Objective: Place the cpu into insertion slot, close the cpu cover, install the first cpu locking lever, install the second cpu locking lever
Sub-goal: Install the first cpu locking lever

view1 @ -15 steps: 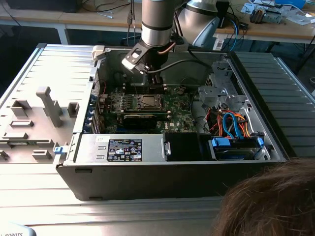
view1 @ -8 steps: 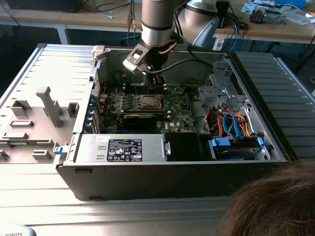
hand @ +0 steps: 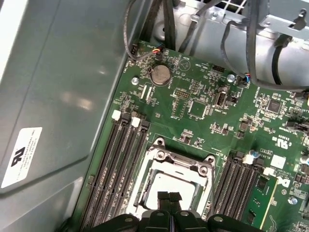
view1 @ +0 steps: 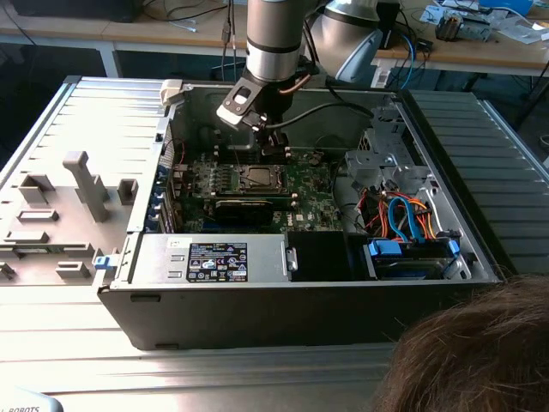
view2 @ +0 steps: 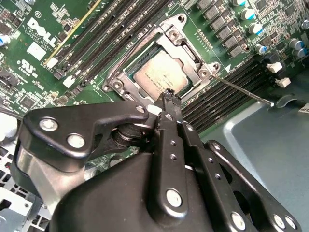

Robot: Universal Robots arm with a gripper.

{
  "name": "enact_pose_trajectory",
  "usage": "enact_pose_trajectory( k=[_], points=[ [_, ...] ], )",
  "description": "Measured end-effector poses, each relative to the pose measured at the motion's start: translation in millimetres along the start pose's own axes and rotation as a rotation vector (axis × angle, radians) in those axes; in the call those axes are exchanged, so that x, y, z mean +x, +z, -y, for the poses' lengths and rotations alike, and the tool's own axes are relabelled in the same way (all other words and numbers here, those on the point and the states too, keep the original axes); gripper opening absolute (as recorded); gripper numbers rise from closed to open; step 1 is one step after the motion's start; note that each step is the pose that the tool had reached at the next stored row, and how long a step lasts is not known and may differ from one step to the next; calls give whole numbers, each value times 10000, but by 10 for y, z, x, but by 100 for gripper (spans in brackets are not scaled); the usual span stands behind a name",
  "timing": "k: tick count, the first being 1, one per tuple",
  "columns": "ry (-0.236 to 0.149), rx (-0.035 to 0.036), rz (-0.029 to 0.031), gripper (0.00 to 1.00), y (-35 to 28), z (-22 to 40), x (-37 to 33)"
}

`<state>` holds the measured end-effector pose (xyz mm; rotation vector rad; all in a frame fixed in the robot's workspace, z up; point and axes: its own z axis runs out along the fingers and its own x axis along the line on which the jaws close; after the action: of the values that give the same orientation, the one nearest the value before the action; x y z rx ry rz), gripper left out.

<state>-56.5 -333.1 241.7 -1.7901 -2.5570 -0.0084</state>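
Note:
The cpu (view2: 158,76) lies flat in the insertion slot (view1: 256,177) on the green board, its dull silver top showing. The cpu cover (view2: 195,60), a silvery frame, lies down around it. A thin metal lever (view2: 241,90) sticks out from one corner of the socket and slants away over the memory slots. My gripper (view2: 169,95) hangs just above the socket's edge with its fingers pressed together and nothing between them. In the first wrist view the gripper (hand: 169,196) hovers over the cpu (hand: 166,182) and the cover (hand: 181,162). In the exterior view the gripper (view1: 273,146) hangs over the board inside the open case.
Rows of memory slots (hand: 120,159) flank the socket on both sides. The grey case wall (hand: 58,96) rises close beside the board. Cables (view1: 403,215) and a drive bay fill the case at the exterior view's right. A person's hair (view1: 480,352) shows at the lower right.

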Motion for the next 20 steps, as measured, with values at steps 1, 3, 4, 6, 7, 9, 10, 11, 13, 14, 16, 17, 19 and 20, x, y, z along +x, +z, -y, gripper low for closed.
enact_pose_trajectory(
  k=[1, 3, 4, 6, 7, 9, 10, 11, 13, 14, 16, 17, 19, 20],
  points=[
    [-51, 1, 1, 11, 0, 0, 0],
    [-316, 7, 3, 11, 0, 0, 0],
    [-442, 8, 4, 11, 0, 0, 0],
    [-603, 12, 5, 11, 0, 0, 0],
    [-677, 13, 5, 11, 0, 0, 0],
    [-841, 16, 7, 11, 0, 0, 0],
    [-944, 18, 7, 11, 0, 0, 0],
    [-985, 19, 7, 11, 0, 0, 0],
    [-1097, 22, 8, 11, 0, 0, 0],
    [-1141, 23, 9, 11, 0, 0, 0],
    [-1239, 24, 9, 11, 0, 0, 0],
    [-1307, 25, 10, 11, 0, 0, 0],
    [-1409, 28, 10, 11, 0, 0, 0],
    [-1457, 29, 11, 11, 0, 0, 0]
  ],
)
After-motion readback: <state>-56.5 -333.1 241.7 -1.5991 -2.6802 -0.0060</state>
